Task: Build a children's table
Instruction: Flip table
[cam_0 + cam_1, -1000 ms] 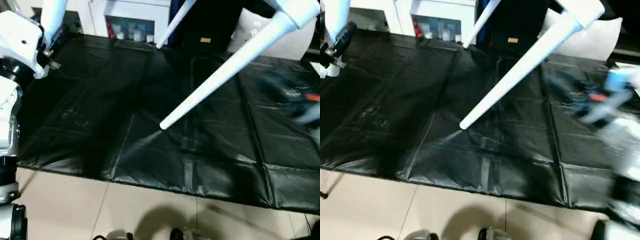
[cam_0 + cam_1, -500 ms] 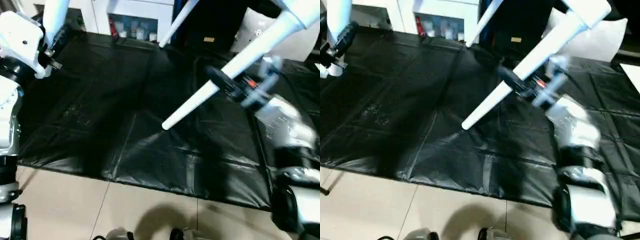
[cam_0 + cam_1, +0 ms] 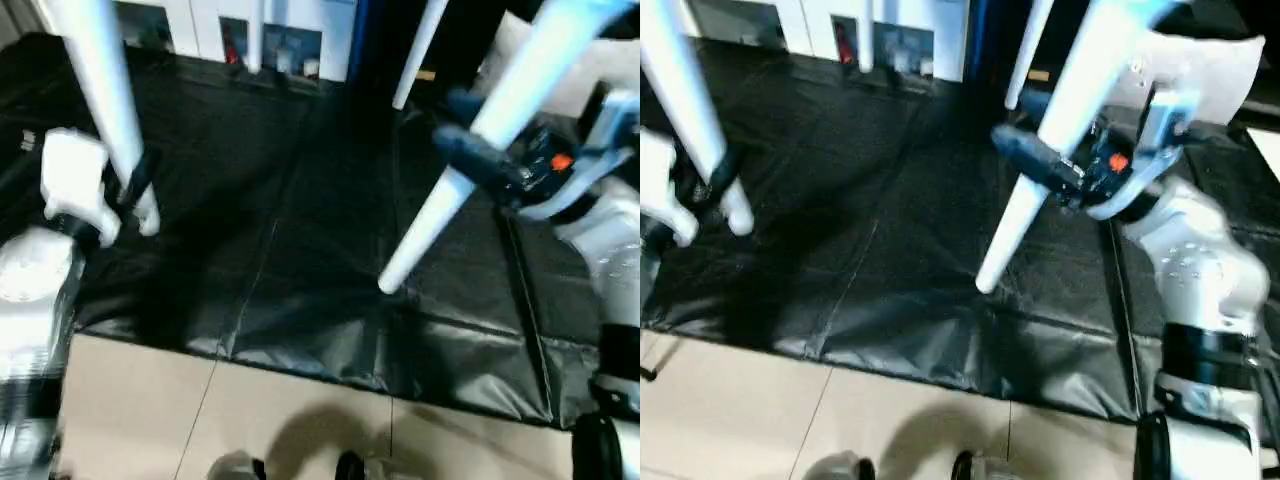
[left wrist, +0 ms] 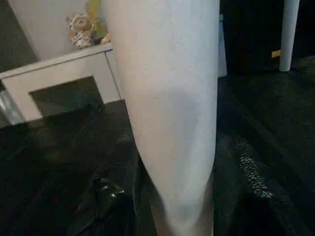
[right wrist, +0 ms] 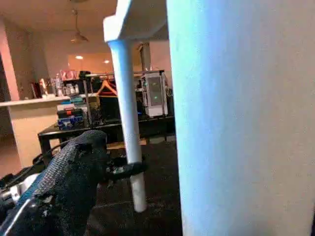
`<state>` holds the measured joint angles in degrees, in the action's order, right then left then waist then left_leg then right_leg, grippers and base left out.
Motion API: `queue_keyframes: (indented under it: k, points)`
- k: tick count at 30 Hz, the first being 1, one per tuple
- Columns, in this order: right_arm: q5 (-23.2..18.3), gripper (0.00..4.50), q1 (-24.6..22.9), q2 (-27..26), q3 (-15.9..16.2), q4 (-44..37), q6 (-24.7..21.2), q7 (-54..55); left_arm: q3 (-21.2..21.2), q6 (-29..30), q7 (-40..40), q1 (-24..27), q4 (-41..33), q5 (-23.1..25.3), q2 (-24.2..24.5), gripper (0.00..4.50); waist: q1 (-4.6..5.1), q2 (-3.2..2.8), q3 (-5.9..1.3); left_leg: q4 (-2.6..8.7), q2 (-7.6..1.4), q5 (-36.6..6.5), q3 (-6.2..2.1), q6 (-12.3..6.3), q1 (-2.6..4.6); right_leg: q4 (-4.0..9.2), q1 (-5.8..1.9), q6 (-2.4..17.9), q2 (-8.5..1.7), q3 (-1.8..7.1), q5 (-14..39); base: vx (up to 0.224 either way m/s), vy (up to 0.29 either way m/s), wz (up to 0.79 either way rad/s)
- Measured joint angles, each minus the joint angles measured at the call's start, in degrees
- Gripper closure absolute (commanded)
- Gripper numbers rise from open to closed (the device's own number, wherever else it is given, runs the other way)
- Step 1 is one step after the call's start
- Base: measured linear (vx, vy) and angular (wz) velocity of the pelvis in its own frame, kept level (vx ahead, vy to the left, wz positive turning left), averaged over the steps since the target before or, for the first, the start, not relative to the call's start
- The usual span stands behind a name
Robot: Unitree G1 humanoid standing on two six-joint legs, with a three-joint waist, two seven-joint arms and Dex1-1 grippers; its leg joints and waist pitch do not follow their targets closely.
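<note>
The 2 head views look forward and down, sharing the black padded work surface [image 3: 300, 250]. Each wrist camera sits close against a tapered white plastic tube leg [image 4: 167, 108].

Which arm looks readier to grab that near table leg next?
Right, probably. The right gripper has its jaws open around the near table leg; the left gripper already holds another leg.

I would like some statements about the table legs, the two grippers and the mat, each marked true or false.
1. The left gripper grips a white leg. True.
2. The right gripper is shut far from any leg. False: it is open, with the middle leg between its fingers.
3. The work surface is black. True.
4. All the legs lie flat on the mat. False: they point down above it.
</note>
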<state>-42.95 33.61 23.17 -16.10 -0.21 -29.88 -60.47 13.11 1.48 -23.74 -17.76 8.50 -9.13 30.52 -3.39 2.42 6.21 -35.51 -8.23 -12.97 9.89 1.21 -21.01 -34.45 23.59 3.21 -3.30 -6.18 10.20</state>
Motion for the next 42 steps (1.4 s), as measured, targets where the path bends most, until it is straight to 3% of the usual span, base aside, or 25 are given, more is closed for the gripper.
queue_keyframes:
  k: [3,8,13,15,17,24,27,32,35,37,42]
  points:
    - [-0.07,0.0,-1.49,0.14,-0.19,-1.93,-0.03,0.58,0.79,1.74,0.69,4.3,-5.47,-0.42,-0.57,2.94,-0.12,0.08,-0.05,0.0,-0.02,-0.03,0.0,0.0,0.05,0.09,-0.12,0.01,0.0,-0.03,0.0,0.0,0.0,0.0]
    - [-0.07,0.0,-3.11,0.31,0.36,-3.88,-0.96,2.81,0.89,2.07,1.28,7.13,-7.92,-0.97,-0.68,2.94,0.22,0.19,-0.1,0.0,-0.04,-0.14,0.0,0.21,0.31,0.12,-0.36,0.03,0.02,-0.04,-0.03,0.0,0.0,0.0]
    - [6.09,0.0,-5.51,0.96,4.44,-4.13,0.43,6.38,0.81,0.53,1.34,7.98,-5.23,-2.48,-0.94,2.94,0.42,0.46,-0.24,0.11,-0.07,-0.19,0.0,0.37,0.79,0.24,-0.77,-0.37,0.06,-0.04,0.2,0.0,0.0,0.0]
    - [8.57,0.0,-7.39,0.93,5.73,-4.09,1.39,7.7,1.49,-0.36,0.79,8.1,-3.01,-3.38,-1.66,2.38,0.6,0.63,-0.27,0.21,-0.06,-0.19,0.01,0.4,0.79,0.34,-0.78,-0.37,0.06,-0.04,0.2,0.0,0.0,0.0]
    - [10.35,0.0,-8.96,0.69,5.99,-4.39,3.04,9.5,1.72,-1.21,-1.1,9.18,-1.78,-2.73,-0.81,2.16,0.95,0.64,-0.27,0.24,-0.05,-0.2,0.03,0.37,0.75,0.41,-0.74,-0.35,0.07,-0.01,0.18,0.0,0.0,0.0]
    - [12.32,0.0,-20.49,-4.02,5.24,-6.18,9.6,13.18,5.26,-7.37,-8.09,15.06,4.02,-7.14,-0.26,1.55,1.37,0.53,-0.2,0.66,-0.04,-0.1,0.11,0.22,0.65,0.46,-0.48,-0.15,0.07,0.02,0.09,0.0,0.0,0.0]
    - [13.08,0.0,-28.17,-4.2,5.08,-10.76,10.76,13.96,9.7,-9.05,-10.1,18.67,3.03,-11.56,-1.01,1.33,1.37,0.47,-0.17,0.78,-0.04,-0.13,0.14,0.28,0.72,0.55,-0.52,-0.15,0.07,0.02,0.14,0.0,0.0,0.0]
    - [11.97,0.0,-36.8,-6.07,3.85,-19.16,10.07,17.37,12.47,-5.28,-10.6,27.19,-9.05,-18.4,-4.13,1.33,1.52,0.39,-0.12,0.89,-0.04,-0.26,0.18,0.57,0.91,0.6,-0.67,-0.48,0.08,0.07,0.33,0.0,0.0,0.0]
    - [11.78,0.0,-40.9,-8.31,4.77,-23.22,9.26,20.97,12.52,-3.43,-8.55,32.45,-14.41,-20.13,-6.8,1.33,1.54,0.36,-0.11,0.98,-0.04,-0.26,0.18,0.72,1.02,0.65,-0.86,-0.59,0.11,0.08,0.4,0.0,0.0,0.0]
    - [14.44,0.0,-42.7,-10.32,7.77,-25.8,8.76,25.23,10.51,-1.35,-5.05,35.61,-19.92,-20.07,-9.15,1.33,1.52,0.36,-0.12,1.0,-0.05,-0.23,0.17,0.75,1.0,0.7,-0.91,-0.59,0.11,0.07,0.4,0.0,0.0,0.0]
    - [19.89,0.0,-43.2,-16.07,14.67,-26.4,7.37,33.51,2.07,2.21,0.55,36.66,-27.44,-16.31,-14.6,1.33,1.39,0.33,-0.13,1.02,-0.06,-0.21,0.13,0.77,1.0,1.09,-0.95,-0.63,0.13,0.04,0.4,0.0,0.0,0.0]
